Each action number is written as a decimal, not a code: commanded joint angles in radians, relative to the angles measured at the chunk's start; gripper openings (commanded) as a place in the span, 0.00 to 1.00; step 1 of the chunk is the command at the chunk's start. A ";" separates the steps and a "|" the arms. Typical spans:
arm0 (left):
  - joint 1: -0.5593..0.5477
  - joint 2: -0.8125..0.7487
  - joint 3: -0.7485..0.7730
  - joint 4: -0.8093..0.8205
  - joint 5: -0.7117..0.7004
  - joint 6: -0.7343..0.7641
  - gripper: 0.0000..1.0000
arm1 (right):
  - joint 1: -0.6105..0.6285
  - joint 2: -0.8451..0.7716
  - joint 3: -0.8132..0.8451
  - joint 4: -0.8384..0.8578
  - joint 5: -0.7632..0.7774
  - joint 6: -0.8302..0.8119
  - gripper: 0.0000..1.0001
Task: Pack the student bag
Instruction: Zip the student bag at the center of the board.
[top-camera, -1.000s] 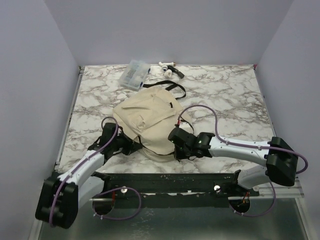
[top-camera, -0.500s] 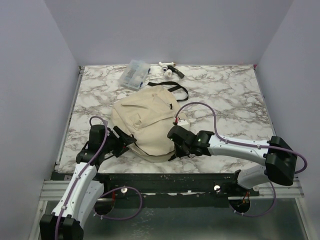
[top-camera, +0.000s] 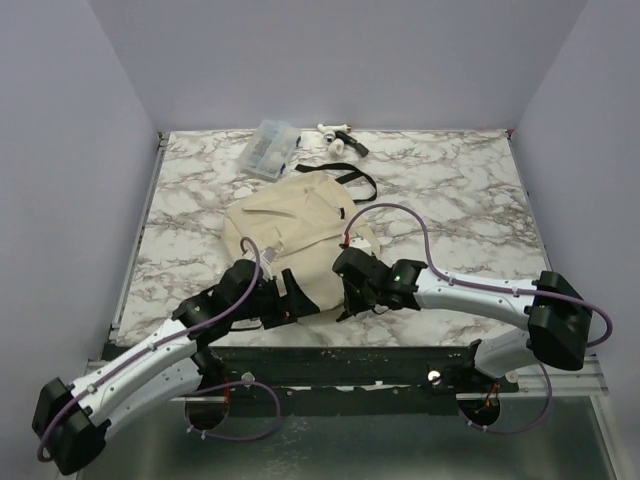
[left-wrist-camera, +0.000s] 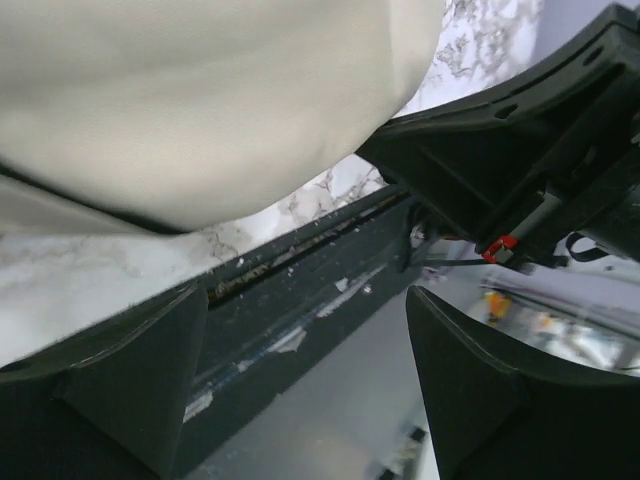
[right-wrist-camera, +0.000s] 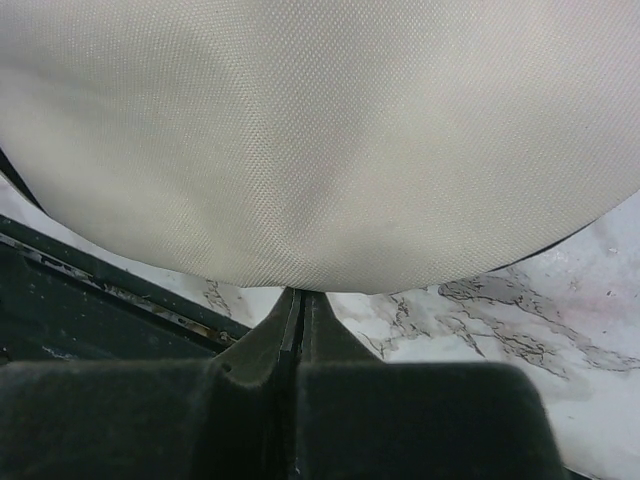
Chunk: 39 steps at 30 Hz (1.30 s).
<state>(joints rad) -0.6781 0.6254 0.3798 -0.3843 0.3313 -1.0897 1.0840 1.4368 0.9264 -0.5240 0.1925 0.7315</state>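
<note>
The student bag, soft beige fabric with a black strap, lies on the marble table, its lower end near the front edge. My left gripper is at the bag's near edge, jaws wide open with nothing between them; in the left wrist view the bag bulges just above the fingers. At the bag's near right side, my right gripper is shut. Its fingertips meet right under the fabric, and no cloth shows between them.
A clear plastic box and small white and black items lie at the table's back. The black front rail runs just below both grippers. The two gripper heads stand close together; the right one shows in the left wrist view.
My left arm has swung from the bag's left side round to its near edge, and its gripper has gone from shut to wide open. The right arm has barely moved.
</note>
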 joint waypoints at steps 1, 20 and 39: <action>-0.198 0.134 0.142 0.051 -0.310 0.207 0.81 | -0.006 -0.013 0.025 0.006 0.010 -0.008 0.00; -0.713 0.543 0.206 0.256 -1.062 0.741 0.76 | -0.006 -0.116 -0.047 0.058 -0.045 0.058 0.00; -0.693 0.576 0.244 -0.060 -1.229 0.347 0.00 | -0.008 -0.099 -0.030 -0.110 0.126 0.134 0.00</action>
<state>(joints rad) -1.3853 1.2831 0.6228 -0.2649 -0.7998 -0.6029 1.0725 1.3430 0.8852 -0.5152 0.1986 0.8204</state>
